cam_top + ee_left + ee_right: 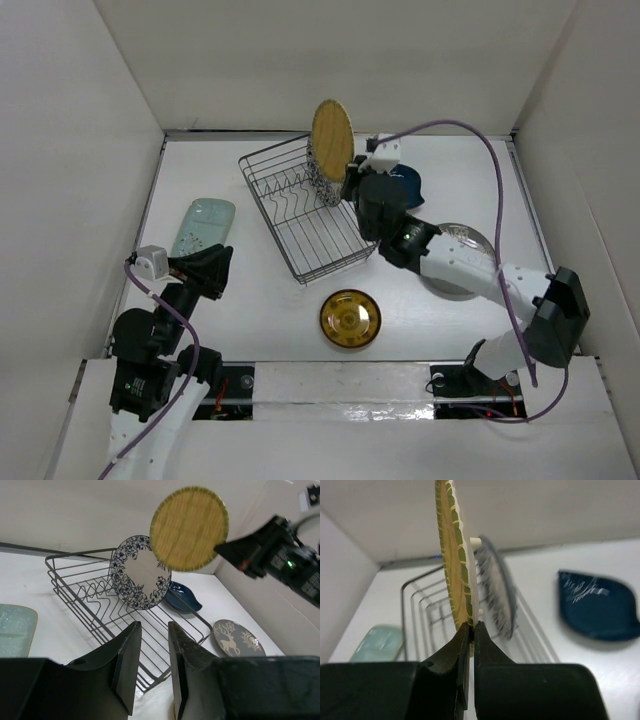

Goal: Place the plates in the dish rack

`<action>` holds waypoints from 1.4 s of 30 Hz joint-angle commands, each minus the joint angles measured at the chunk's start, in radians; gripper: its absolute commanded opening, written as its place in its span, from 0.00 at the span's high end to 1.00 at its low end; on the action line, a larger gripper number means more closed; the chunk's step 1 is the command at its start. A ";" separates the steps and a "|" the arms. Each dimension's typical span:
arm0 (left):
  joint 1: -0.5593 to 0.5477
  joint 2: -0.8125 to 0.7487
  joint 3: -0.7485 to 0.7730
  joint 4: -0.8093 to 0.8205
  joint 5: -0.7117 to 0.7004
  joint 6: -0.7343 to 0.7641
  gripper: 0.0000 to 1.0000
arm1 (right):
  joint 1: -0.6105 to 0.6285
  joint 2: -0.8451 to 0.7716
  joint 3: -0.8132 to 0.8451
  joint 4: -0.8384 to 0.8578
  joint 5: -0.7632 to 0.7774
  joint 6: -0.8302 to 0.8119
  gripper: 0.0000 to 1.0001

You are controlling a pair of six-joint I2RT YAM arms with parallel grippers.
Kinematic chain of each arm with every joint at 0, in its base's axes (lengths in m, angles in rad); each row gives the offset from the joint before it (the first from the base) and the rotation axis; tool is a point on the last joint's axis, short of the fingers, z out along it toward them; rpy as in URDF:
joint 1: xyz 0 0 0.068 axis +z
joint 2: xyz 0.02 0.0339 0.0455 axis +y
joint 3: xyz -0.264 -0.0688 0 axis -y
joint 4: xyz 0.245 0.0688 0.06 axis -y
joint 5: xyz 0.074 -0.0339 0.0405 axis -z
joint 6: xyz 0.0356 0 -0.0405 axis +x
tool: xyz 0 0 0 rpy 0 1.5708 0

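Note:
My right gripper point(350, 178) is shut on the lower edge of the yellow woven-look plate point(332, 140) and holds it upright above the far end of the wire dish rack point(271, 225). The right wrist view shows the plate edge-on point(454, 555) between my fingers. The white plate with the blue floral rim point(140, 575) stands in the rack's tines just behind it. My left gripper point(222, 262) is open and empty, left of the rack. The mint oblong plate point(203, 227), gold plate point(350, 318), navy leaf plate point(407, 185) and grey plate point(462, 243) lie on the table.
White walls close in the table on the left, back and right. The right arm reaches over the grey plate and partly hides it. The mint plate lies just beyond my left gripper.

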 commanded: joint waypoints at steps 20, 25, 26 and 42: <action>0.004 0.137 0.013 0.018 -0.047 -0.007 0.74 | -0.273 0.438 0.375 0.038 -0.391 -0.362 1.00; 0.004 0.143 0.013 0.018 -0.048 -0.006 0.74 | -0.273 0.468 0.355 0.034 -0.420 -0.328 1.00; 0.004 0.143 0.013 0.018 -0.048 -0.004 0.74 | -0.273 0.471 0.347 0.035 -0.424 -0.320 1.00; 0.004 0.126 0.012 0.021 -0.048 -0.007 0.74 | -0.146 0.339 0.321 0.198 -0.076 -0.501 1.00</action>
